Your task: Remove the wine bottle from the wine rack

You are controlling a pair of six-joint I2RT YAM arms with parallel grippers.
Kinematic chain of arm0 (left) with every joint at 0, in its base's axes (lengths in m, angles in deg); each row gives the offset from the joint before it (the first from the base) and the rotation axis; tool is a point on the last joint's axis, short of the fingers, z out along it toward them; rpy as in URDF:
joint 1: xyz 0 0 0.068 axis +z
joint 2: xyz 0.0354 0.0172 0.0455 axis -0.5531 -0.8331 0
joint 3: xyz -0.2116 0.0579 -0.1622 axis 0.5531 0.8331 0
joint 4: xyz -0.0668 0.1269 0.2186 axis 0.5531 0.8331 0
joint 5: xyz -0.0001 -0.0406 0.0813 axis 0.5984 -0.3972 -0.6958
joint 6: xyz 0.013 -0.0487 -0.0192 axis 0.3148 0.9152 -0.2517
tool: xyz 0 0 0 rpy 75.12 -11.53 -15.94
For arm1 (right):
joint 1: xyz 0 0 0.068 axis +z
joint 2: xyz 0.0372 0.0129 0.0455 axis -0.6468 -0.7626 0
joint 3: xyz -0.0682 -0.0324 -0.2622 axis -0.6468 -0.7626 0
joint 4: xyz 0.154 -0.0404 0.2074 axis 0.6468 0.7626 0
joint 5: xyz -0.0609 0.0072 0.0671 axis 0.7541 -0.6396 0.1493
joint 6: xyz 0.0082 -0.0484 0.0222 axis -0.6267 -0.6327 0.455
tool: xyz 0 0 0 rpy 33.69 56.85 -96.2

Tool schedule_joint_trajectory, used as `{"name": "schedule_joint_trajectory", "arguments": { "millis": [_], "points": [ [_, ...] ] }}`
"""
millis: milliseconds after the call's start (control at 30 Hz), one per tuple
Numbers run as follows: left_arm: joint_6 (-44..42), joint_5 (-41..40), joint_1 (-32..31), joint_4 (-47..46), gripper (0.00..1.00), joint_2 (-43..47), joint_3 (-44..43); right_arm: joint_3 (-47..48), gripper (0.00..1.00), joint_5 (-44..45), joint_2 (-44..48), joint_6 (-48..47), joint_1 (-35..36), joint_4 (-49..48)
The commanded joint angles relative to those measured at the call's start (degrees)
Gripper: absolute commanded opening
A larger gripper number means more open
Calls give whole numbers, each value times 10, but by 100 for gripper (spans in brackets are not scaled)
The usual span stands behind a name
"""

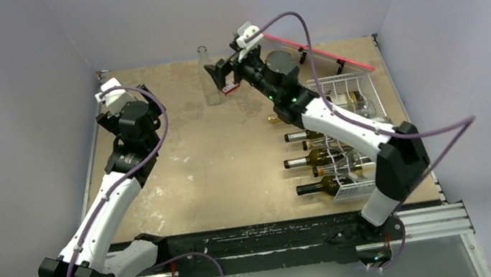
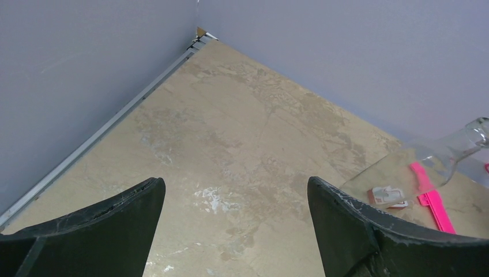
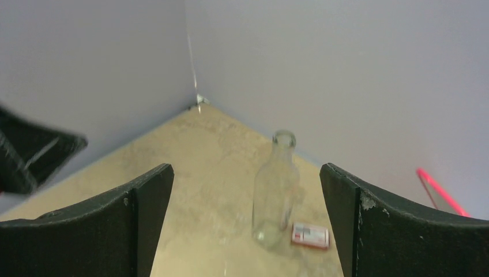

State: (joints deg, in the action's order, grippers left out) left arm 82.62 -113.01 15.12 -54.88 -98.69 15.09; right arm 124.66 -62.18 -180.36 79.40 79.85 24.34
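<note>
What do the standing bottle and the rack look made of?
Standing bottle: clear, glossy glass by the look; the tabletop shows through it. Wine rack: thin white wire grid, probably coated metal.

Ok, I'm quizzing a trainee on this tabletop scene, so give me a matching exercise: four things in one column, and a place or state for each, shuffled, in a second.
Things
1. clear glass bottle
2. white wire-grid wine rack
3. pink flat board
4. right gripper

Places or states
A. open, holding nothing
B. tilted on a stand, beyond the rack
C. standing upright on the table
D. holds dark bottles lying on their sides

Pairs: 1-C, 2-D, 3-B, 4-A
</note>
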Motion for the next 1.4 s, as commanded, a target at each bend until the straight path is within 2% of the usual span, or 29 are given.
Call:
{"name": "schedule_joint_trajectory", "arguments": {
  "millis": [0,233,400,667,767,1100,1367],
  "points": [
    [-11,-5,-1,-25,93,15,-7,-77,100,-20,108,-8,3,67],
    [-9,6,-2,-26,94,28,-7,-182,100,17,294,-56,3,201],
    [-3,25,-1,-23,94,27,-11,-160,100,70,385,-91,3,355],
    [8,44,-2,-22,94,25,-11,-150,100,83,473,-95,3,497],
    [8,47,-3,-21,94,22,-13,-128,100,109,470,-151,3,539],
    [0,45,-3,-19,94,34,-17,-95,100,22,332,-339,3,658],
    [4,57,-3,-18,94,27,-18,-98,97,75,230,-398,1,686]
  ]
}}
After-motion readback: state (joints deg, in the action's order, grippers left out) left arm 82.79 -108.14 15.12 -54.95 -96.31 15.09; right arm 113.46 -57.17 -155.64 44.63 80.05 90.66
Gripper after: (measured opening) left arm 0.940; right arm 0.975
